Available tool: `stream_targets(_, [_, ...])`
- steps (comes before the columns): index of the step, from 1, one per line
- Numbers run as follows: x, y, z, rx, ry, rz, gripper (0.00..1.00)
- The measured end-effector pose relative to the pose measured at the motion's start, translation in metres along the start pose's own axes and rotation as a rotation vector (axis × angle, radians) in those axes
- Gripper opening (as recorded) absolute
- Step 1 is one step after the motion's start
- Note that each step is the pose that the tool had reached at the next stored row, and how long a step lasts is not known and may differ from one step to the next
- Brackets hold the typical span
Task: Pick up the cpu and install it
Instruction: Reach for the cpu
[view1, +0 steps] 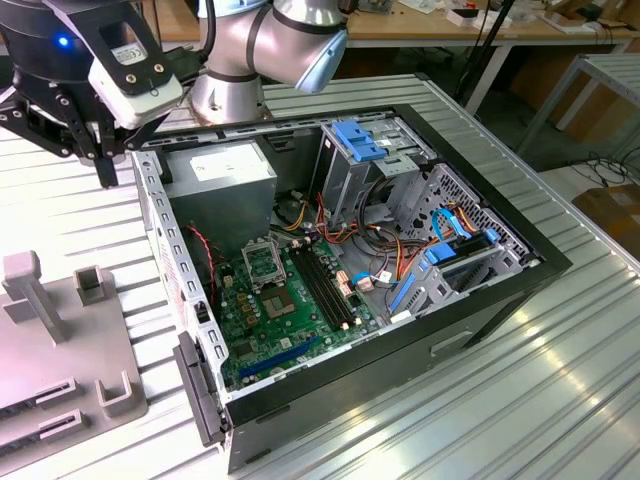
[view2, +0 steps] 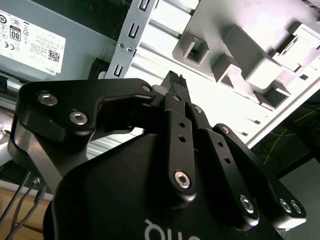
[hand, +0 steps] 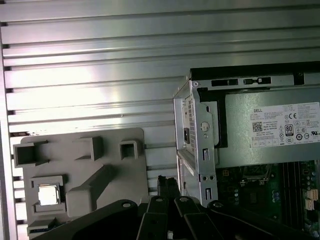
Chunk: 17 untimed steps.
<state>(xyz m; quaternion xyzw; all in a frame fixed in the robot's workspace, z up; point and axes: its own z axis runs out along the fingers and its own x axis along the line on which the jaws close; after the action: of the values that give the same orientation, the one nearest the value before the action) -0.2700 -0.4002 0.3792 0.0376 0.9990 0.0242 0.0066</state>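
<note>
Robot tool (view1: 103, 172) beside an open computer case (view1: 475, 325).
Exterior view: the tool hangs above the worktop (view1: 560, 420) at the case's corner. Second wrist view: its fingers (view2: 176, 89) are pressed together, empty. First wrist view: the cpu (hand: 48, 194) lies in a grey holder (hand: 115, 165).

An open computer case (view1: 470, 330) lies on the ribbed metal table (view1: 560, 400), beside a grey fixture plate (view1: 80, 340).

The light is bright and even. In the first wrist view the worktop (hand: 95, 75) beside the computer case (hand: 210, 150) glares almost white. Inside the case shadows are soft. In the second wrist view the gripper (view2: 175, 79) near the case looks black, with little detail.
</note>
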Motion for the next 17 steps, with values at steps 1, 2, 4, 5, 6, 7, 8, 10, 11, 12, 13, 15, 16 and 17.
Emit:
stream_targets(1, [0.0006, 0.0, 0.0, 0.0, 0.0, 0.0, 0.11])
stream_targets(2, [0.0012, -0.0001, 0.0, 0.0, 0.0, 0.0, 0.11])
stream_targets(4, [0.0026, -0.0002, 0.0001, 0.0, -0.0001, 0.0, 0.11])
stream_targets(5, [0.0038, -0.0003, 0.0001, 0.0, 0.0, 0.0, 0.11])
stream_targets(6, [0.0049, -0.0004, 0.0002, 0.0, -0.0001, 0.0, 0.11])
stream_targets(7, [0.0055, -0.0004, 0.0002, 0.0, 0.0, 0.0, 0.11])
stream_targets(8, [0.0061, -0.0005, 0.0002, 0.0, -0.0001, 0.0, 0.11])
stream_targets(10, [0.0074, -0.0006, 0.0002, 0.0, -0.0001, 0.0, 0.11])
stream_targets(11, [0.0084, -0.0006, 0.0002, 0.0, 0.0, 0.0, 0.11])
stream_targets(12, [0.0092, -0.0007, 0.0003, 0.0, -0.0001, 0.0, 0.11])
stream_targets(13, [0.0097, -0.0007, 0.0003, 0.0, -0.0001, 0.0, 0.11])
stream_targets(15, [0.0109, -0.0008, 0.0004, 0.0, -0.0001, 0.0, 0.11])
stream_targets(16, [0.0115, -0.0009, 0.0004, 0.0, -0.0001, 0.0, 0.11])
stream_targets(17, [0.0121, -0.0009, 0.0004, -0.0001, 0.0, 0.0, 0.11])
